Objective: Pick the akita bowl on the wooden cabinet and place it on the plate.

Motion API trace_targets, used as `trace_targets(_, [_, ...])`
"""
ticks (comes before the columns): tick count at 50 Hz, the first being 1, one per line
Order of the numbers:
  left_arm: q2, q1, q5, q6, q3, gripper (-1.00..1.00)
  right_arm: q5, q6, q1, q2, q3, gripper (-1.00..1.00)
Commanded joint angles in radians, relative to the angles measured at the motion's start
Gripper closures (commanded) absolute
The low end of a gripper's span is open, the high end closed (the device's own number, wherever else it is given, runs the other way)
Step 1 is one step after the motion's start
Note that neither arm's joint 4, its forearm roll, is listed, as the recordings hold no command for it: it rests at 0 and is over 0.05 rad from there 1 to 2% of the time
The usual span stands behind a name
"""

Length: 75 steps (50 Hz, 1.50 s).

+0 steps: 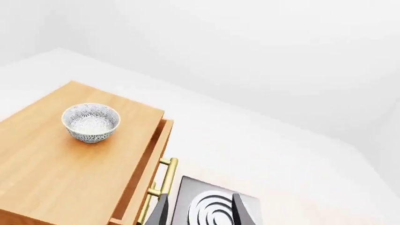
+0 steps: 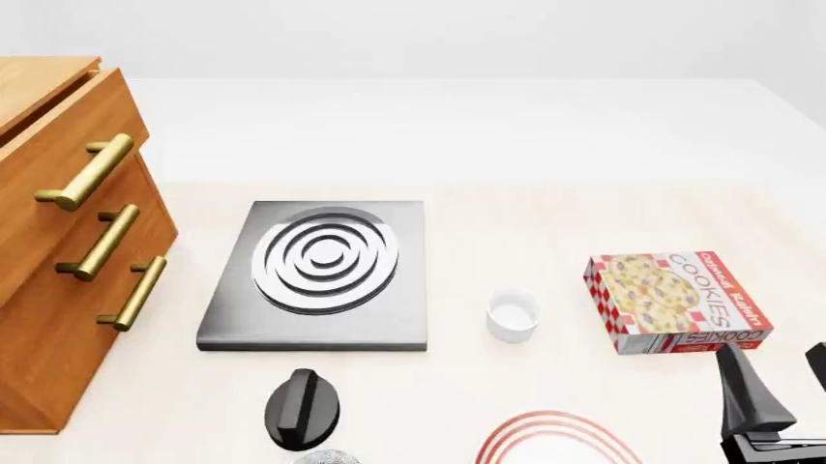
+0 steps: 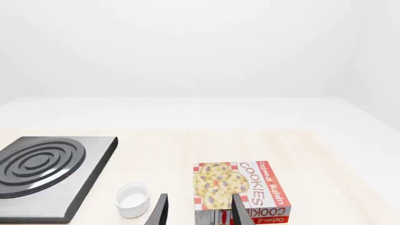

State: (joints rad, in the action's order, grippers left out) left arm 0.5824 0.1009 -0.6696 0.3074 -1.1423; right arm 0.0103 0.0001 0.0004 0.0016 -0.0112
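The akita bowl, speckled black and white, stands upright on the flat top of the wooden cabinet, and nothing touches it. My left gripper is open and empty, well short of the bowl, out past the cabinet's drawer front and over the stove. In the front view the cabinet fills the left edge and its top is out of frame, so the bowl is hidden there. The plate, white with red rings, lies at the near edge, partly cut off. My right gripper is open and empty, just right of the plate.
A grey square stove with silver rings lies in the middle. A small white cup stands to its right, and a cookies box beyond that. The dark knob of the stove shows near the front edge.
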Motion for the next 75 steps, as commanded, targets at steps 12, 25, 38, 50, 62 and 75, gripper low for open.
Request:
trace_targets(12, [0.107, 0.192, -0.091, 0.054, -0.203, -1.00, 0.000, 0.000, 0.000, 0.000, 0.000, -1.00])
trace_targets(25, [0.209, 0.346, -0.060, 0.107, -0.286, -1.00, 0.000, 0.000, 0.000, 0.000, 0.000, -1.00])
trace_targets(38, [0.299, 0.421, 0.013, 0.116, -0.289, -1.00, 0.000, 0.000, 0.000, 0.000, 0.000, -1.00])
trace_targets(50, [0.385, 0.489, 0.024, 0.148, -0.329, -1.00, 0.000, 0.000, 0.000, 0.000, 0.000, -1.00])
trace_targets(62, [0.413, 0.561, 0.041, 0.169, -0.343, -1.00, 0.000, 0.000, 0.000, 0.000, 0.000, -1.00])
trace_targets(75, [0.447, 0.623, 0.048, 0.194, -0.343, -1.00, 0.000, 0.000, 0.000, 0.000, 0.000, -1.00])
